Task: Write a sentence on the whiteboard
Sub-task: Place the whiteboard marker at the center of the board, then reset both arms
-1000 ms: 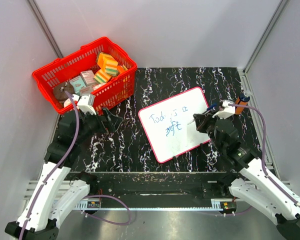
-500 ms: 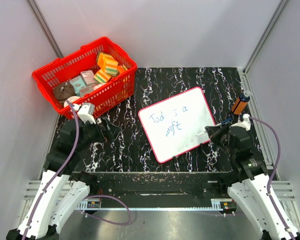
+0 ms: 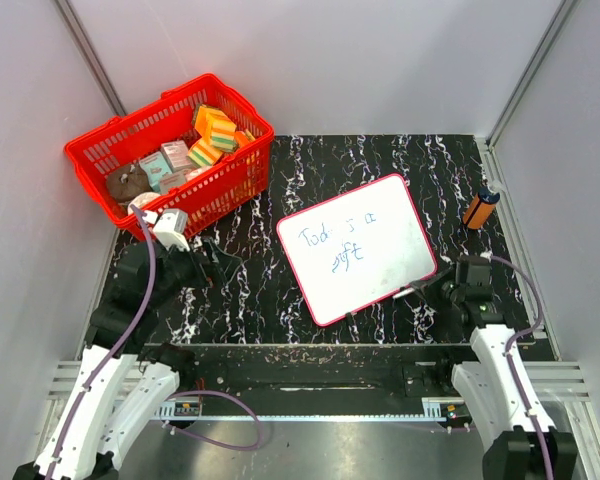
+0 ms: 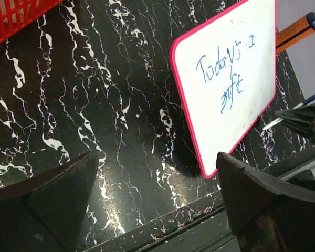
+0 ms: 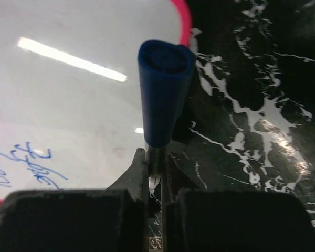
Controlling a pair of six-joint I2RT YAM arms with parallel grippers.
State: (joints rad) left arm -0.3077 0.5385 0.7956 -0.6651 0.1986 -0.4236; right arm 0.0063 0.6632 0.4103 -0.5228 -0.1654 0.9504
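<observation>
Jaws of my right gripper [image 5: 155,157] pinch the blue marker [image 5: 165,89] by the near right edge of the whiteboard [image 3: 385,255], which lies mid-way across the table [image 3: 310,160], my left gripper [image 4: 155,173] gapes empty, and the sentence [image 3: 340,245] reads as two blue lines, so I judge the writing about done.

I see a red plastic mesh basket [image 3: 225,185] holding coloured sponges [image 3: 217,128], an orange cylindrical tube [image 3: 480,209] far right, and a black marbled surface [image 3: 260,290].

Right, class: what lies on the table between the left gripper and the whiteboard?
Nothing: just bare black marbled table between the left gripper and the whiteboard, shown plainly in the left wrist view.
</observation>
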